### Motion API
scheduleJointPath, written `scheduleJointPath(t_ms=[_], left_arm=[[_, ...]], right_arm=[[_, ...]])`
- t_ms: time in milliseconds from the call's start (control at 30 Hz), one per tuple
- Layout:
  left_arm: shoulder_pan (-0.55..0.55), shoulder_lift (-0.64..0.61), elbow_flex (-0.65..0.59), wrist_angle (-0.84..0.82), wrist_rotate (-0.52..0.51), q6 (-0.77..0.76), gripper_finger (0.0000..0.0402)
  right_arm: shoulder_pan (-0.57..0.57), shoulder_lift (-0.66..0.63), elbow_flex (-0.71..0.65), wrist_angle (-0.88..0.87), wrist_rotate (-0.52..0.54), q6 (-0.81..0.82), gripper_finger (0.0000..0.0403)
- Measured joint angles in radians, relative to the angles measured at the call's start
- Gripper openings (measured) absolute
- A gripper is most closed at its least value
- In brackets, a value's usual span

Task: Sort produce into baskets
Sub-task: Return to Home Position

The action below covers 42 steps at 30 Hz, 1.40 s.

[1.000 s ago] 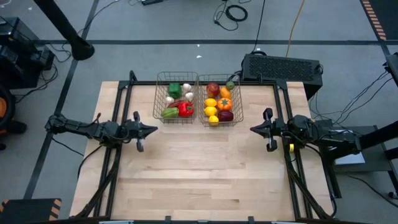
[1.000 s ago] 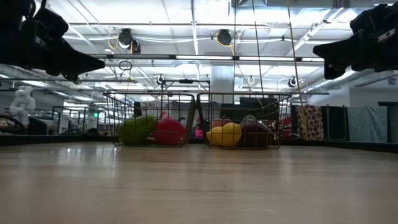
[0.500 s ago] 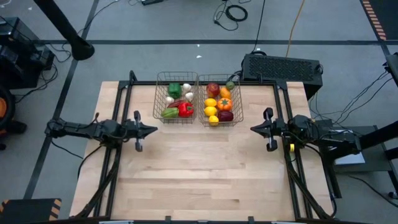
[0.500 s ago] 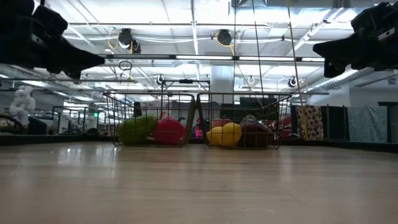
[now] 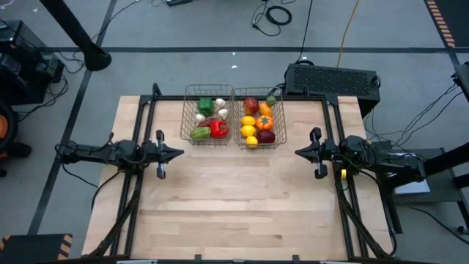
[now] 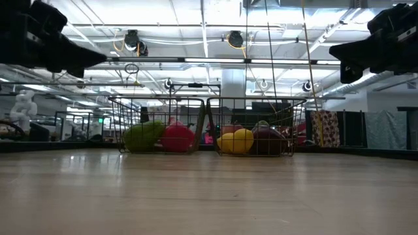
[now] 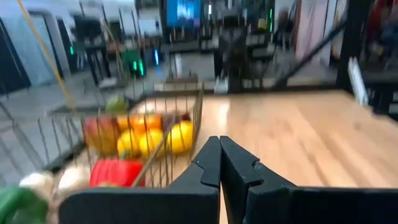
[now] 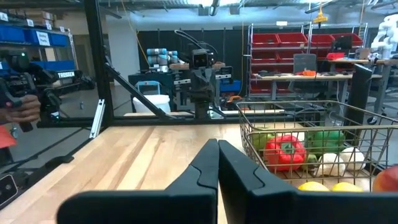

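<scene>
We saw the two arms at opposite sides of the table [image 5: 242, 213], each raised above the wood and pointing inward. The left gripper [image 5: 179, 153] was over the left side. In the left wrist view its fingers [image 7: 208, 167] were pressed together tip to tip, with nothing held between them. The right gripper [image 5: 299, 152] was over the right side, and its fingers [image 8: 205, 165] were closed in the same way, also empty. Both grippers were well apart from the baskets.

The two wire baskets stood side by side at the far middle of the table, with their inner walls touching. All the produce we could see was inside them. The left basket [image 5: 183, 121] held a green pepper [image 5: 205, 105], white garlic [image 5: 221, 103], a red pepper [image 5: 218, 129] and another green vegetable [image 5: 200, 133]. The right basket [image 5: 283, 121] held a red apple [image 5: 251, 105], yellow lemons [image 5: 248, 121], an orange fruit [image 5: 264, 109], a darker red fruit [image 5: 266, 136] and a small green fruit [image 5: 271, 100] in the far corner. A black box [image 5: 333, 79] was behind the table, beyond the right basket.
</scene>
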Motion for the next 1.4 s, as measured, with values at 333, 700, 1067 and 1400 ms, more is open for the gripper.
scheduleJointPath(t_ms=[333, 700, 1067, 1400], left_arm=[[0.006, -0.022, 0.037, -0.117, 0.044, -0.067, 0.0], [0.008, -0.018, -0.022, 0.049, 0.13, -0.052, 0.0], [0.009, -0.018, -0.022, 0.043, 0.156, 0.007, 0.0], [0.009, -0.017, -0.022, 0.04, 0.165, -0.003, 0.0]], right_arm=[[0.0, 0.0, 0.0, 0.009, 0.008, -0.053, 0.0], [0.0, 0.0, 0.0, -0.002, -0.005, 0.005, 0.0], [0.0, 0.0, 0.0, -0.034, -0.053, -0.003, 0.0], [-0.001, 0.0, 0.0, -0.042, -0.06, -0.031, 0.0]])
